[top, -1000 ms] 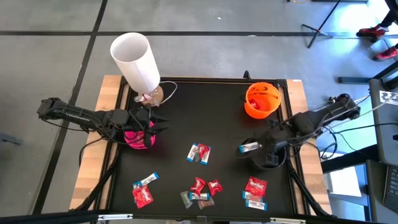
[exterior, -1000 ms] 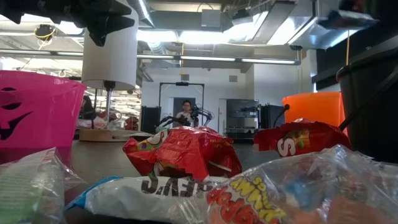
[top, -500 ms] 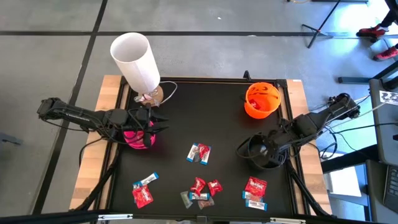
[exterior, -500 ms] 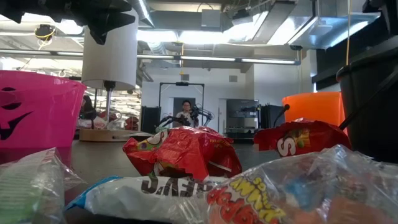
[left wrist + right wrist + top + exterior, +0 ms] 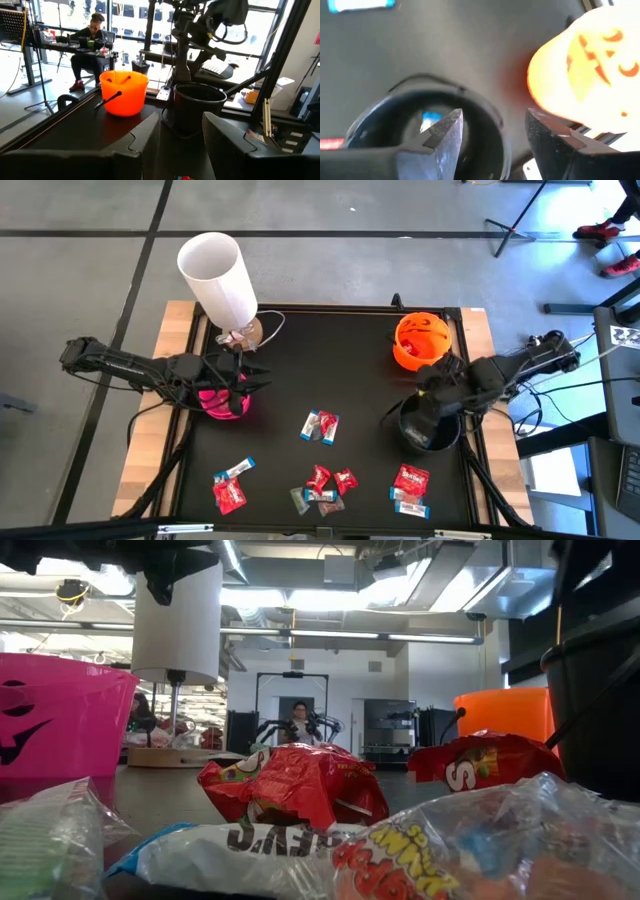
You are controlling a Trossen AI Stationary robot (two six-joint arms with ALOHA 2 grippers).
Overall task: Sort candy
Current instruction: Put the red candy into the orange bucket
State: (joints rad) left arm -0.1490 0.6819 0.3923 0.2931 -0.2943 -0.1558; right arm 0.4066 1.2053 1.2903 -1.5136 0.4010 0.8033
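**Over the black bowl: right gripper parted, nothing in it**

Above the black bowl (image 5: 430, 430) on the table's right side, the right gripper (image 5: 432, 402) hangs with its fingers (image 5: 442, 134) spread and nothing between them. Right wrist view shows one blue-and-white sweet (image 5: 431, 117) lying inside that bowl, below the fingers and clear of them. Orange bowl (image 5: 421, 340) stands just beyond the black one, toward the table's far edge.

Left gripper (image 5: 255, 377) sits over the pink bowl (image 5: 222, 400) at the table's left, fingers (image 5: 145, 135) parted, no candy between them in the left wrist view. White cylinder (image 5: 218, 278) on its stand rises just behind the pink bowl.

Remaining candy (image 5: 322, 488) is loose on the black mat (image 5: 350, 380): three pieces (image 5: 321, 426) near the middle, a red and blue-and-white pair (image 5: 231, 484) at the front left, a cluster at front centre, more (image 5: 411, 486) at the front right. None touches a bowl.
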